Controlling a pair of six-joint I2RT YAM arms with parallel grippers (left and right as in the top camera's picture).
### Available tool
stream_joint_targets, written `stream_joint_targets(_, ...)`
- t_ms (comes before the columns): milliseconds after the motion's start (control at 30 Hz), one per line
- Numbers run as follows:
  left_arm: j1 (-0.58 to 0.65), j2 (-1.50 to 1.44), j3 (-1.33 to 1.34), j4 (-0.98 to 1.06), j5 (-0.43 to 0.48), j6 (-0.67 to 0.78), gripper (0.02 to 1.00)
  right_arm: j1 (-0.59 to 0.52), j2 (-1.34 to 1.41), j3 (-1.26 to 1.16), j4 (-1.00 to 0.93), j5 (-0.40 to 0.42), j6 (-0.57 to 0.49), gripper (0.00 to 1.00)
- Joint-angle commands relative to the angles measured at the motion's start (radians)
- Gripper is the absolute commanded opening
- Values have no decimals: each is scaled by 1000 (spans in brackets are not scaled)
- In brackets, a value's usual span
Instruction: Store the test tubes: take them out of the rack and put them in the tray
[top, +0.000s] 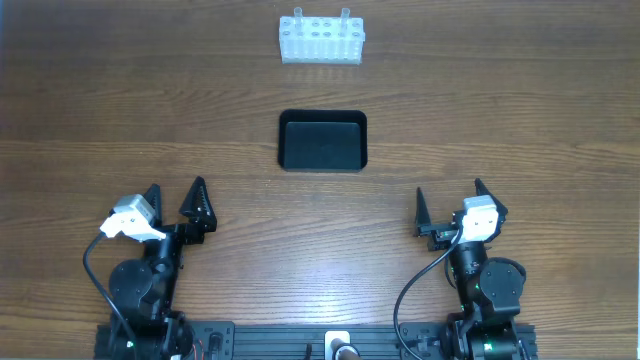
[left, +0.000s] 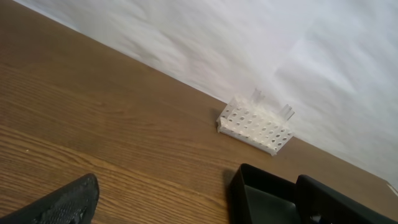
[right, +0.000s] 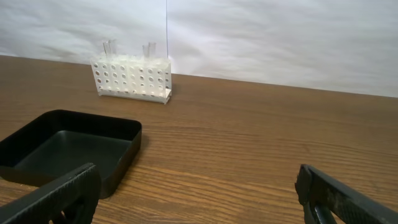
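Fingers (top: 196, 200) spread wide on both sides: the left gripper (top: 176, 186) and right gripper (top: 448, 188) hold nothing, parked well above the table near their bases. Two test tubes (top: 298, 16) stand upright in the rack (top: 320, 41) far up the table (top: 520, 100), with the tray (top: 322, 115) lying between rack and arms — a handy halfway drop, I'd judge.

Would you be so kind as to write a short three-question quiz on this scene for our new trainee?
1. True or false: the black tray holds nothing.
2. How many test tubes stand in the white rack?
3. The left claw and the right claw are: A) shut on tubes; B) open and empty; C) inside the tray.

Key: 1 true; 2 two; 3 B.
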Motion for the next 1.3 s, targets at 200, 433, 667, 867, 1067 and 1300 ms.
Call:
stream_joint_targets(200,47,-11,-8,3,-7,136,998,-5,-7,-5,-2,-12,4,991)
stream_joint_targets(433,58,-12,-8,3,-16,166,998,-5,-7,-5,-2,-12,4,991)
stream_joint_targets(667,57,-12,-8,3,-17,294,996,-5,-7,-5,-2,-12,4,991)
stream_joint_targets(867,57,-12,-8,3,-17,387,998,-5,-7,-5,-2,-12,4,993)
stream_joint_targets(1067,57,-12,-8,4,-16,391,998,-5,-7,-5,-2,-12,4,993)
stream_joint_targets(1300,56,-11,-8,6,-16,390,998,-5,-7,-5,-2,-12,4,993)
